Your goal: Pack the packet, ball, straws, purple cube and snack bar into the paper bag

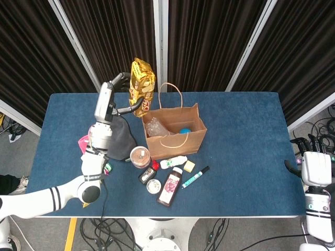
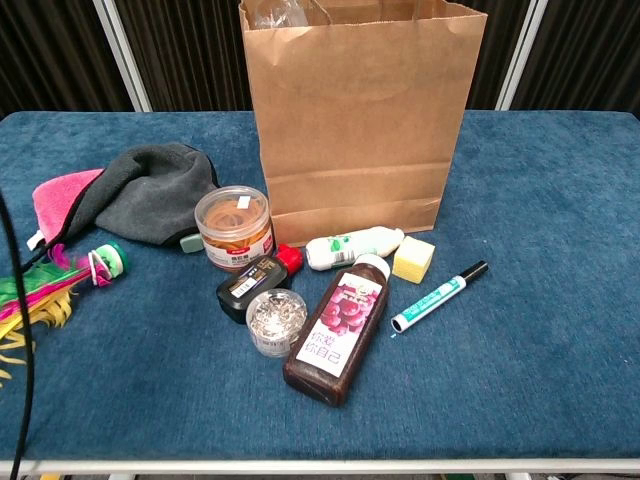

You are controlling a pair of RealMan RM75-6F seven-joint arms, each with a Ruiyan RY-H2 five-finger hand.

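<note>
Clutter [image 2: 300, 290] fronts the paper bag [image 2: 360, 120]; grey cloth [image 2: 150, 200] seemingly beside it.

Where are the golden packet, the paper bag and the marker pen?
golden packet [image 1: 142, 83], head view, on its crinkled middle, in the left hand.
paper bag [image 2: 362, 120], chest view, on its front wall.
marker pen [image 2: 432, 298], chest view, on its barrel.

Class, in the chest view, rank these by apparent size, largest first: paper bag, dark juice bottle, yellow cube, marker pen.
1. paper bag
2. dark juice bottle
3. marker pen
4. yellow cube
The bottle lies nearer the camera, which may exaggerate it.
</note>
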